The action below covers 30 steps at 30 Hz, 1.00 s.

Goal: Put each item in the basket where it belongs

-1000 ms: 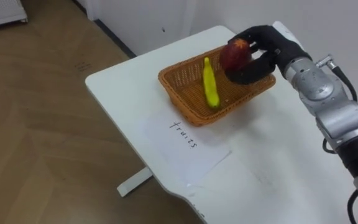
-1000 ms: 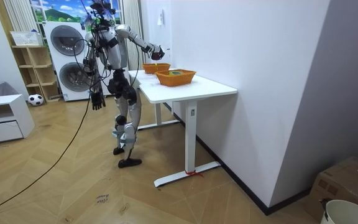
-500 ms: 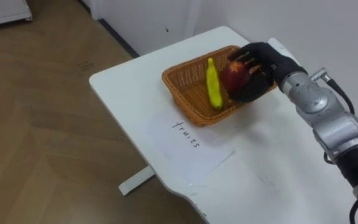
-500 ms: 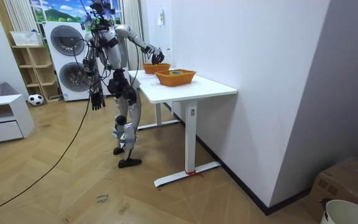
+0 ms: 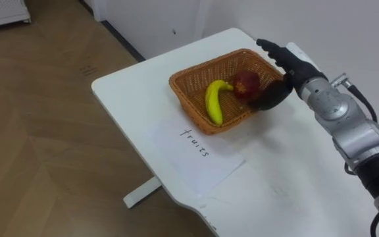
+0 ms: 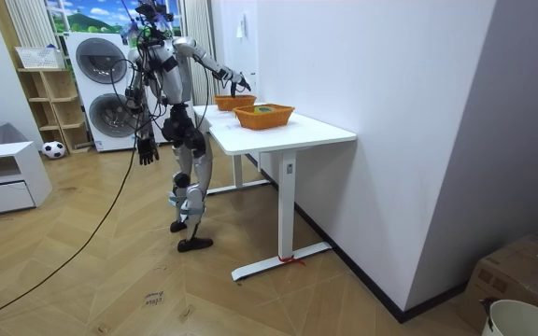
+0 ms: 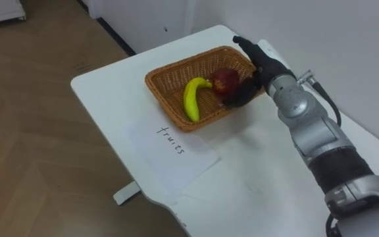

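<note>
Lying nearest on the white counter (image 5: 127,82) is a paper (image 5: 196,155) with a handwritten word on it, one corner just beside the near rim of a wicker basket (image 5: 188,99). That basket sits toward the counter's far edge, well in from the left edge, and holds the fruit. A banana (image 5: 212,102) lies curved on its bottom about the middle. A red apple (image 5: 245,84) rests just right of the banana's far tip, close to the right wall. The right arm comes in from the lower right over the counter's right side. The right robot hand (image 5: 289,68) hangs above the basket's far right corner, released and grasping nothing. Its fingers (image 5: 268,47) are straight and stretched toward the far edge. The thumb (image 5: 270,99) points down at the basket's right rim beside the apple; whether it touches the apple cannot be told. In the room view the robot stands upright on the wooden floor (image 6: 110,271) at the counter's end on the room view's left, right arm reaching out over the basket. The left robot hand (image 6: 145,152) hangs at its side below counter height, released. A second basket (image 6: 263,116) stands on the counter just to the room view's right of the first, near the wall.
</note>
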Available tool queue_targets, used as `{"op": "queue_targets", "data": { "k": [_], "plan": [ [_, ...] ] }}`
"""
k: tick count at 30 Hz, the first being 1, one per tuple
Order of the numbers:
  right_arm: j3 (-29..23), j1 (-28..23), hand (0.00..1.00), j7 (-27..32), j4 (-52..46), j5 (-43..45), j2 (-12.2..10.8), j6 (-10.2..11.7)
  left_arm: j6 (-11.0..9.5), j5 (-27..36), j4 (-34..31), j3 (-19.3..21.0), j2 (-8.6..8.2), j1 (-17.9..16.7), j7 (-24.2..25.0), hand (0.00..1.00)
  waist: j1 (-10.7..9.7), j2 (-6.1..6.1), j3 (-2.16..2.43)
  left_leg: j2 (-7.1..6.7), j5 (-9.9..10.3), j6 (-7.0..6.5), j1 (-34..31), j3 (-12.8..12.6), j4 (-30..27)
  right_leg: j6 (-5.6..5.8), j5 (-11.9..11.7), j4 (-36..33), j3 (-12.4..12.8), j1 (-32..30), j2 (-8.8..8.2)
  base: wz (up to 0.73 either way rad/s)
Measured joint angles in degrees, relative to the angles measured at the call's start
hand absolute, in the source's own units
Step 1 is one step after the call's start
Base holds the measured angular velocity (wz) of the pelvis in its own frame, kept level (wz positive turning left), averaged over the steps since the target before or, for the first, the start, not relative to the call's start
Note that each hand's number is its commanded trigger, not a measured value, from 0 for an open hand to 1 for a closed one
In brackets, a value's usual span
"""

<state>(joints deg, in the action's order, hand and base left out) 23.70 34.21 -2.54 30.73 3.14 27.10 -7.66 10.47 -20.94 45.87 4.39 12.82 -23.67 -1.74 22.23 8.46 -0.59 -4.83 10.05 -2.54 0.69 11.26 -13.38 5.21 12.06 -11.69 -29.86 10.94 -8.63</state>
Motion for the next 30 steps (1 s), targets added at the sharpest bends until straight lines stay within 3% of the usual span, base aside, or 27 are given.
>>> {"op": "queue_targets", "data": {
  "k": [6,12,19,20,22,24,27,30],
  "plan": [
    [-1.04,0.0,0.0,-0.02,-0.58,-0.39,0.0,0.0,0.08,-0.02,-1.34,0.0,0.07,0.23,0.83,0.0,-0.5,-0.57,-0.36,-0.01,0.01,-0.01,0.0,-0.16,-0.21,-0.01,-0.01,0.0,0.41,-0.08,-0.08,-0.03],
    [-6.69,0.02,0.0,-0.23,-3.34,-1.82,0.02,0.12,0.04,0.01,-1.47,0.17,0.02,1.87,1.14,0.0,-2.29,-1.25,0.05,0.14,-0.03,-0.05,0.02,-1.22,0.02,-0.01,0.0,-0.01,1.66,-0.95,-0.08,-0.08],
    [-13.25,0.05,0.0,0.15,-9.73,-2.84,0.29,0.76,0.04,-1.89,-2.02,0.31,-0.02,5.06,-0.48,0.0,-7.95,-1.86,0.32,0.39,-0.11,-0.2,-0.34,-3.63,0.15,-0.02,-0.01,0.1,6.15,-1.98,0.08,-0.16],
    [-14.62,0.14,0.0,0.82,-10.12,-2.78,0.43,0.84,-0.19,-2.29,-1.92,0.29,-0.04,5.95,-0.61,0.0,-9.13,-2.12,0.49,0.5,-0.16,-0.31,-0.01,-4.59,0.36,-0.02,-0.01,0.01,6.59,-2.04,-0.03,-0.19],
    [-16.4,0.41,0.0,1.68,-11.48,-2.73,0.69,0.84,-0.97,-2.25,-1.78,0.47,-0.04,6.75,-1.0,0.0,-9.59,-2.62,0.85,1.15,-0.14,-0.45,0.89,-7.36,1.43,-0.23,-0.14,-0.07,7.47,-2.94,-0.03,-0.56],
    [-18.39,1.01,0.0,2.5,-13.21,-2.73,1.16,1.14,-1.26,-2.17,-1.81,1.24,-0.27,6.95,-1.68,0.0,-11.11,-2.97,0.95,1.51,-0.14,-0.46,1.05,-8.74,1.88,-0.61,-0.43,-0.04,7.71,-3.16,0.08,-0.51],
    [-20.07,1.26,0.0,5.05,-13.86,-3.63,3.85,1.99,-1.37,-2.05,-1.84,1.44,-0.25,7.43,-1.9,0.0,-13.22,-3.05,0.97,2.08,-0.14,-0.47,2.06,-11.16,2.58,-0.85,-0.62,-0.05,9.45,-3.6,0.32,-0.39],
    [-22.95,2.52,0.0,7.13,-13.92,-3.84,5.37,2.3,-2.79,-2.15,-1.96,1.68,-0.36,7.93,-2.38,0.0,-16.01,-3.08,0.99,2.67,-0.12,-0.42,1.83,-12.71,3.02,-1.16,-0.88,-0.13,10.48,-4.74,0.73,-0.32]
  ]
}}
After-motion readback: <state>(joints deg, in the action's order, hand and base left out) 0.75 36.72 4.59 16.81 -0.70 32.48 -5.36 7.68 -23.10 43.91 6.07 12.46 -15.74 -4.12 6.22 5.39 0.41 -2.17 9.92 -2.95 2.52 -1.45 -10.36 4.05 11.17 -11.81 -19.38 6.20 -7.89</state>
